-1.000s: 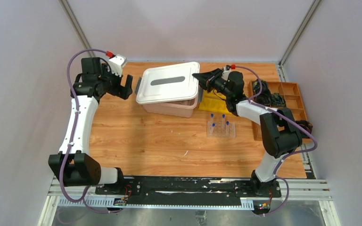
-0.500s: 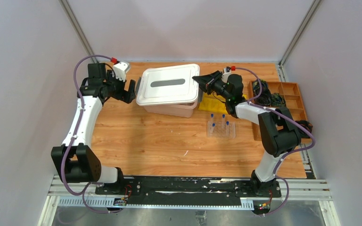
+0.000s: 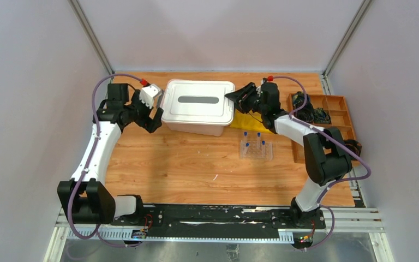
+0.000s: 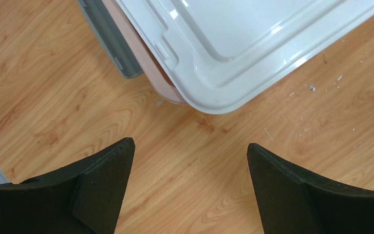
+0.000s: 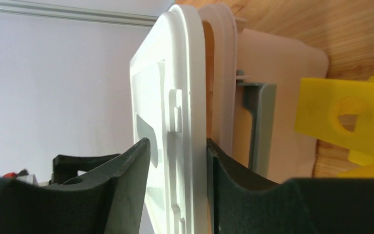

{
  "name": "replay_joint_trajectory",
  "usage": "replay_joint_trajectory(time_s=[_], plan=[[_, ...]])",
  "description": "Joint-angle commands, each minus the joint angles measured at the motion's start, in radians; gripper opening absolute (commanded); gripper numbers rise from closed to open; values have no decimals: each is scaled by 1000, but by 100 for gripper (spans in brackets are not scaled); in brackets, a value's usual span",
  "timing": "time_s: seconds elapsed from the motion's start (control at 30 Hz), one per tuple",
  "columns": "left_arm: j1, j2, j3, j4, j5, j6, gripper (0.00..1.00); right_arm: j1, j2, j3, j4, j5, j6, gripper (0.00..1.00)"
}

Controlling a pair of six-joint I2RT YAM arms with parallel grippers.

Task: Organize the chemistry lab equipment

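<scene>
A clear tube rack (image 3: 255, 150) with blue-capped tubes (image 3: 246, 134) stands on the wood right of centre. A white lid (image 3: 198, 101) lies flat on the pink storage box (image 3: 196, 127). My right gripper (image 3: 233, 96) straddles the lid's right rim. In the right wrist view the right gripper (image 5: 177, 148) has the lid (image 5: 187, 73) between its jaws, one finger off it with a gap, so it is open. My left gripper (image 3: 155, 117) hangs open beside the box's left end. Seen from the left wrist, the left gripper (image 4: 190, 161) holds nothing, with the lid corner (image 4: 253, 44) just beyond. Beakers, triangle frame and blue piece are out of view.
A yellow piece (image 3: 244, 120) lies right of the box, under my right wrist. A wooden compartment tray (image 3: 338, 117) with dark items sits at the right edge. Grey latches (image 4: 109, 44) hang at the box ends. Grey walls close in on three sides.
The lid has come down from tilted to flat on the box. My right jaws have parted from the rim. The left gripper has moved right and forward to the box's left end.
</scene>
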Motion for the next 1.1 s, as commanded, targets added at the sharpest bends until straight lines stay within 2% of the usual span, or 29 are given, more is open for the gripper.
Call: replay_joint_trajectory(time_s=[0.0, 0.1, 0.17, 0.33, 0.53, 0.77, 1.07], plan=[[-10, -29, -30, -21, -25, 110, 91, 13, -55, 102, -198, 71, -148, 52], [-43, -28, -39, -11, -54, 127, 89, 23, -69, 179, -358, 120, -221, 62], [-55, -25, -56, 18, -88, 119, 89, 26, -72, 216, -433, 141, -250, 65], [-80, -31, -112, 166, -197, 40, 89, 39, -64, 315, -645, 189, -306, 66], [-83, -11, -101, 191, -195, 4, 87, 64, -22, 435, -840, 247, -412, 67], [-82, -31, -72, 128, -105, 8, 88, 65, -58, 348, -795, 246, -412, 65], [-83, 16, -39, 156, -162, -43, 86, 77, -42, 396, -808, 208, -427, 62]])
